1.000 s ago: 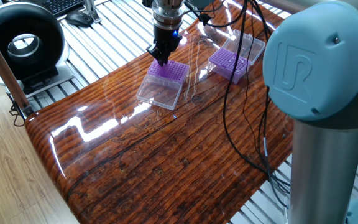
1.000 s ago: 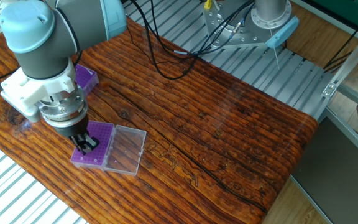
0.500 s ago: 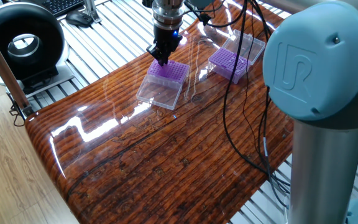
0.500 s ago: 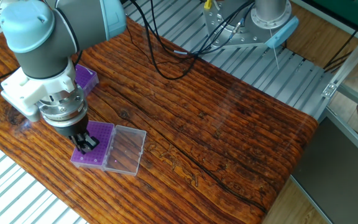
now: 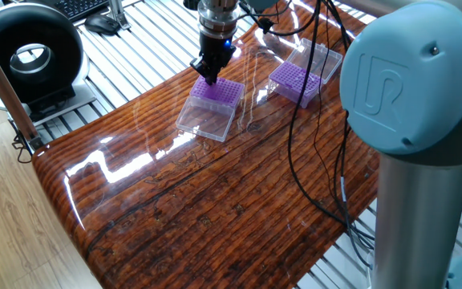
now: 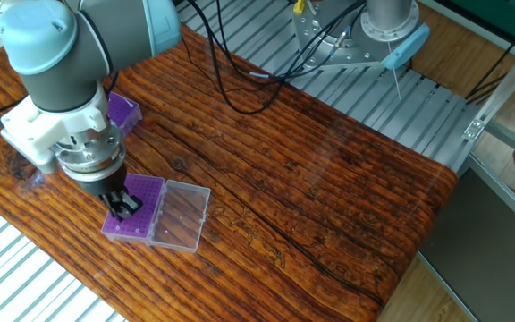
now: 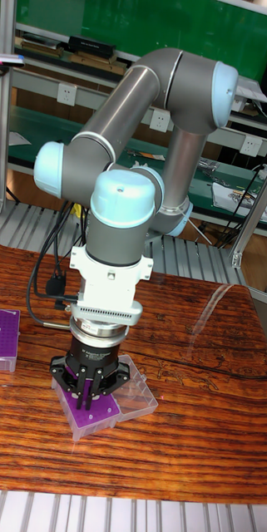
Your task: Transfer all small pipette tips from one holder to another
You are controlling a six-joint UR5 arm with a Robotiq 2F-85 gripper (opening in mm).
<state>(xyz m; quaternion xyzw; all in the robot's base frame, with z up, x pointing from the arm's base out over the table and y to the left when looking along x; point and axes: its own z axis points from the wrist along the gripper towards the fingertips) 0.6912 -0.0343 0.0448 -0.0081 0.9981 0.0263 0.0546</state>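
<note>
The gripper (image 6: 125, 207) hangs straight down over the nearer purple holder (image 6: 141, 207), its fingers (image 7: 86, 396) drawn close together with their ends at or just above the holder's dotted top. Whether they pinch one of the small pipette tips (image 5: 219, 89) I cannot tell; a single tip is too fine to make out in any view.

The relation that matters is vertical: the tips stand upright in the grid, long axis pointing up at the gripper, so they lie directly below the fingers. In the other fixed view the fingers meet the holder near its 9 o'clock edge, with the rest of the grid running toward 3 o'clock, where the clear lid (image 6: 180, 216) lies open and flat on the counter (image 6: 329, 179), hinged against the holder.

The second purple holder (image 5: 296, 81) sits well apart. In the one fixed view it lies at about 3 o'clock from the gripper, with its own clear lid (image 5: 322, 59) raised behind it. In the other fixed view it peeks out at about 12 o'clock, largely hidden by the arm (image 6: 56, 54). My judgement is that any carry goes along that line, after a straight lift clear of the grid.

As for writing, the only mark I can read is the embossed "UR" logo on the blue joint cap (image 5: 375, 84). The holders show no legible label.
</note>
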